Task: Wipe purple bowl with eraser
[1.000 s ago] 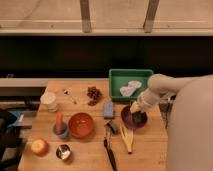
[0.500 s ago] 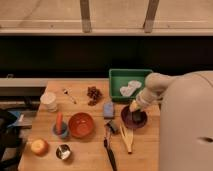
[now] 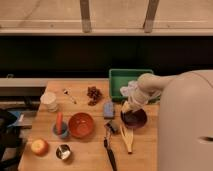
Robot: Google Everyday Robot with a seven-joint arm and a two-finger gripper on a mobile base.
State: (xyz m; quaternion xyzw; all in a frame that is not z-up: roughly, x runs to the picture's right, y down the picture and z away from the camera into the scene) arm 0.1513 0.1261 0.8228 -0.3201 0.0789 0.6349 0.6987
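At the front edge of the tabletop (image 3: 87, 154) lie an apple (image 3: 39, 146), a small metal cup (image 3: 63, 151) and a black-handled tool (image 3: 109, 150). Farther in, an orange bowl (image 3: 81, 124) sits left of centre. The purple bowl (image 3: 134, 119) sits to the right, with the hand (image 3: 127, 108) at its left rim, fingers together; whether it pinches anything is unclear. A light blue block (image 3: 108, 109) lies just left of the hand, and a green bin (image 3: 126, 80) stands at the back.

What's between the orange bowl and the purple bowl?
Camera view: the dark upper end of a black-handled tool lies between orange bowl and purple bowl; the blue block sits behind the gap. The gripper is at the purple bowl's rim.
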